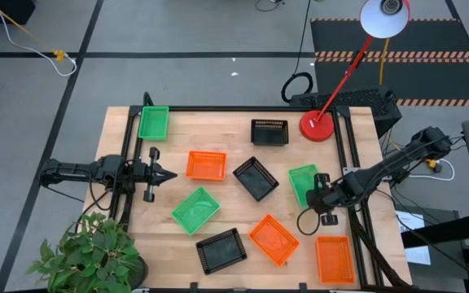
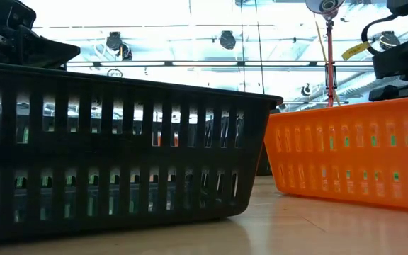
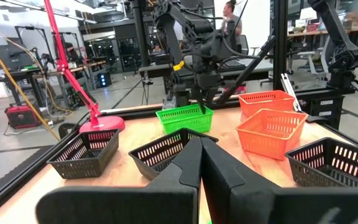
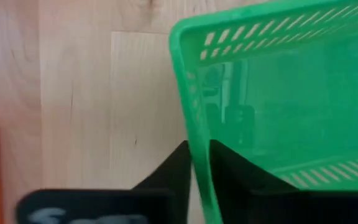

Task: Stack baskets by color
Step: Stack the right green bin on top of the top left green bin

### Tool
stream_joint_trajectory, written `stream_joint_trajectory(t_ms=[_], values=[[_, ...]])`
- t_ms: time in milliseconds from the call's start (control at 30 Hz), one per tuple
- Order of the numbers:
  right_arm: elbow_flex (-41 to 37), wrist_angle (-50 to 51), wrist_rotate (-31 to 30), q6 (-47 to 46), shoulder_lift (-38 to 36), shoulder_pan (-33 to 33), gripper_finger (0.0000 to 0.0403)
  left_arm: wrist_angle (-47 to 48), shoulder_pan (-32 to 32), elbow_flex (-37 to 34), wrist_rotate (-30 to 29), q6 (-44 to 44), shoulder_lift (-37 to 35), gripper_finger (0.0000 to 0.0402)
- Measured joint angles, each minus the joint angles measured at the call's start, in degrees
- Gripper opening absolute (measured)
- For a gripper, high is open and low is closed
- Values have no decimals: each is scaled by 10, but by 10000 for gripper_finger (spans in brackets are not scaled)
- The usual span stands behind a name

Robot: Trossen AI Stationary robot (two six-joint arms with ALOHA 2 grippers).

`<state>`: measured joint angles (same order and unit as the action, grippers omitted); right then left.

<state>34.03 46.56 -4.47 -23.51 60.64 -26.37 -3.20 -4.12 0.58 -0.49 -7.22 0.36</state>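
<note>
High view, left to right: the left gripper waits at nine o'clock on the surface, jaws pinched together on nothing. Toward three o'clock, the right gripper has its jaws nipping one wall of a green basket. That thin rim grip looks shallow; I would lift slowly, level, and clear the black basket before carrying it to another green one.

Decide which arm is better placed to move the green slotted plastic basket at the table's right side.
The right. Its right gripper already pinches that green slotted plastic basket's wall between its fingers. The left gripper, shut, sits at the table's far left edge, holding nothing.
</note>
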Motion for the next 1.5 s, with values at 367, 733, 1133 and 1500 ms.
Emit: stream_joint_trajectory(t_ms=[367, 733, 1133, 1500], values=[[50, 32, 0, -102, -1, -1, 5, 0, 0, 0, 0, 0, 0, 10], [201, 120, -76, -169, -1, -56, 3, 0, 0, 0, 0, 0, 0, 10], [326, 131, -230, -114, 52, -118, 2, -17, 0, 0, 0, 4, 0, 10], [330, 72, -287, -38, 90, -114, 5, -50, 0, 0, 0, 78, 0, 10]])
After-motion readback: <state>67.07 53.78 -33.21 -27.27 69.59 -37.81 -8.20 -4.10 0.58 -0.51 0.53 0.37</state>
